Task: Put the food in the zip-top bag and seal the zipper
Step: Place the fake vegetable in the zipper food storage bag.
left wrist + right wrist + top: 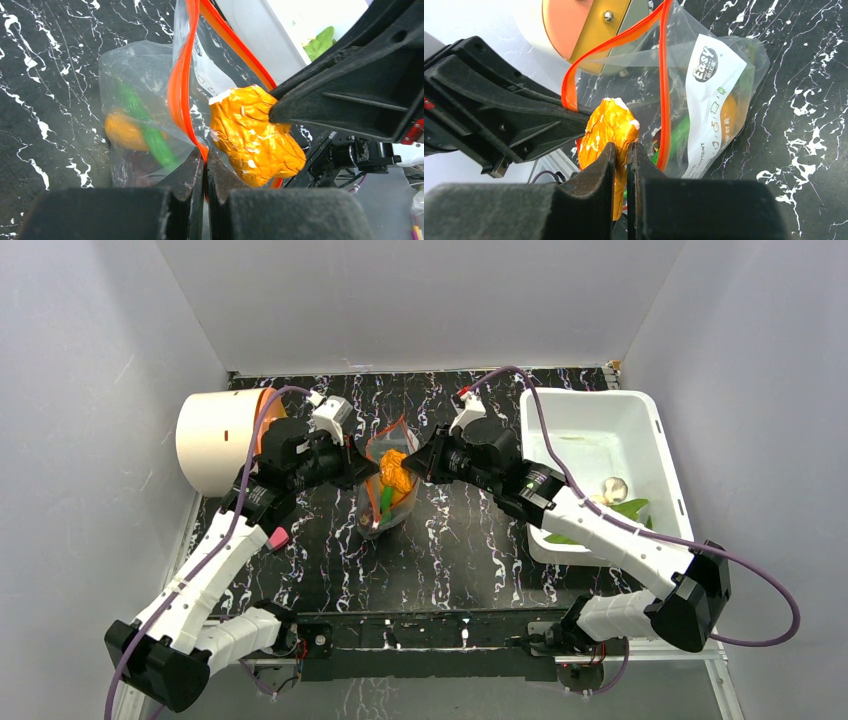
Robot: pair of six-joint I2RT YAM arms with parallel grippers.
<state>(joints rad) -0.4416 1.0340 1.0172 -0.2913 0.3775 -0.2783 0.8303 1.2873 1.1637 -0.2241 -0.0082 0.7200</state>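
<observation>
The clear zip-top bag [385, 502] hangs above the black marbled table, mouth open. My left gripper [206, 159] is shut on the bag's near zipper [177, 85] strip. My right gripper [623, 147] is shut on a crumpled orange food piece [606, 127], holding it in the mouth between the two orange-red strips. From above, that piece [392, 472] sits between both grippers. A slim green pepper [145, 125] and an orange round fruit [122, 131] lie inside the bag. The bag's white label [711, 100] faces the right wrist camera.
A white bin [640, 430] stands at the right, holding a whitish garlic-like piece [612, 487] and a green leafy piece [628, 508]. A cream cylinder [215, 440] with an orange rim lies at the back left, close behind the left gripper.
</observation>
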